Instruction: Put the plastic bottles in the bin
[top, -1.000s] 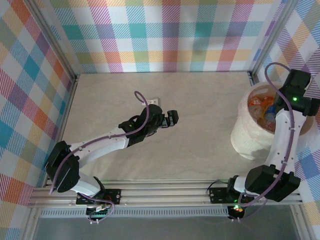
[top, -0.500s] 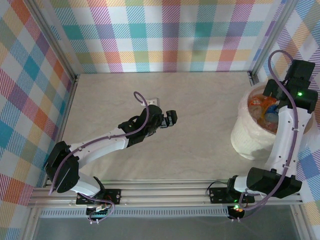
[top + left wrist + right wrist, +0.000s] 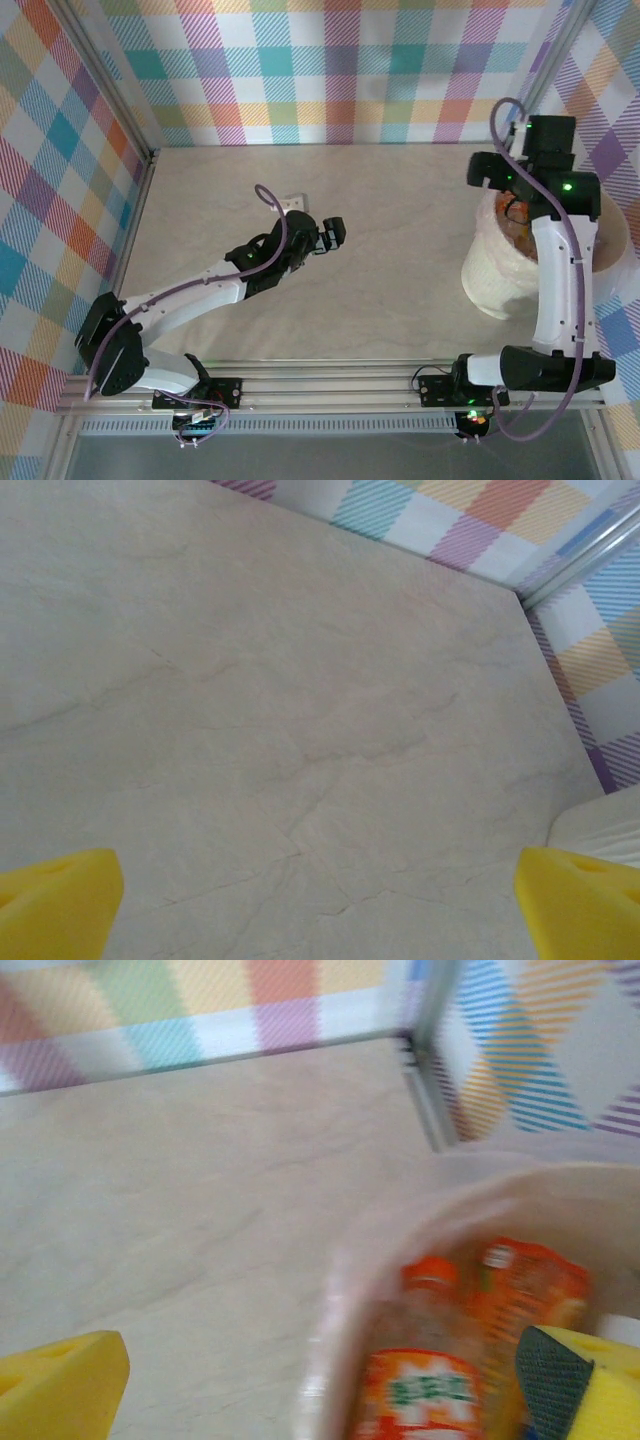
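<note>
Right gripper [image 3: 320, 1380], jaws wide and empty, hung above the bin [image 3: 490, 275] rim near the table's [image 3: 400, 230] right edge; a low swing could topple it, spilling the plastic bottles [image 3: 425, 1390].

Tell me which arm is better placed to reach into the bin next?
Right. The right gripper, open, sits at the bin rim above the bottles; the left gripper is far off over the table.

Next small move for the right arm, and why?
Probably draw the right gripper toward its base: its jaws stand open and hold nothing, and plastic bottles already lie in the bin.
</note>
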You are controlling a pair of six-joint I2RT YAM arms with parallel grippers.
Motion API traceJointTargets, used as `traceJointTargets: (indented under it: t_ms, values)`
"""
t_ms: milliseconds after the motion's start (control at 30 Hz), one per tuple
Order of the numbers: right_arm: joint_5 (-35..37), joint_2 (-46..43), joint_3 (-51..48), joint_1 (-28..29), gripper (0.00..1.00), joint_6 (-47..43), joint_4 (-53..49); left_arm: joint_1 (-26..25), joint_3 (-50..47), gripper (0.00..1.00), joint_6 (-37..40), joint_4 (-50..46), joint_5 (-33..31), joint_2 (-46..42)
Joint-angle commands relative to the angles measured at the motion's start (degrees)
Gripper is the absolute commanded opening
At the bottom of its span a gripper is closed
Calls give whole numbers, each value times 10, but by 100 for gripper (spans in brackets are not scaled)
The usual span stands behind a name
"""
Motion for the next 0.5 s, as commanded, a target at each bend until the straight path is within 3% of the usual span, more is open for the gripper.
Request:
traceJointTargets:
  t_ms: [0,233,467]
  values:
    - [-46,-18,-13,58,100,24,46,4,-10,100,7,-17,-51,-36]
    - [-213,-81,-205,144,100,64,285,24,-33,100,18,-92,-197,-114]
    - [-207,-104,-386,154,100,92,414,94,-82,100,42,-199,-346,-197]
